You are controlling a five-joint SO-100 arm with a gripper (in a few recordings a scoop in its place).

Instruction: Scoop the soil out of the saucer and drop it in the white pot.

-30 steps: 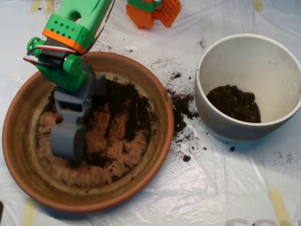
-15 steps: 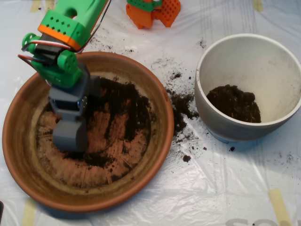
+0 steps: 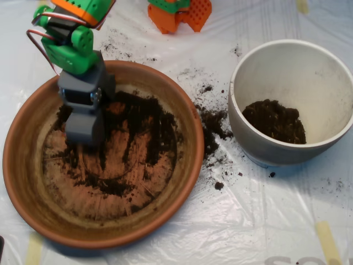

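The terracotta saucer (image 3: pixel 25 165) fills the left half of the overhead view. Dark soil (image 3: pixel 149 130) lies thin and patchy across its ridged bottom, thickest toward the upper right. My grey scoop (image 3: pixel 84 130) hangs from the green and orange arm over the saucer's upper left part, low over the soil there. The white pot (image 3: pixel 276 66) stands at the right, apart from the saucer, with a heap of soil (image 3: pixel 274 120) in its lower half.
Spilled soil (image 3: pixel 212 127) lies on the white plastic sheet between saucer and pot, with crumbs scattered further up. An orange and green part (image 3: pixel 179 14) sits at the top middle. Tape strips mark the sheet's lower corners.
The scoop has drawn back from the saucer's lower left toward its upper left rim, and the arm has come down a little. A bare streak shows where it passed.
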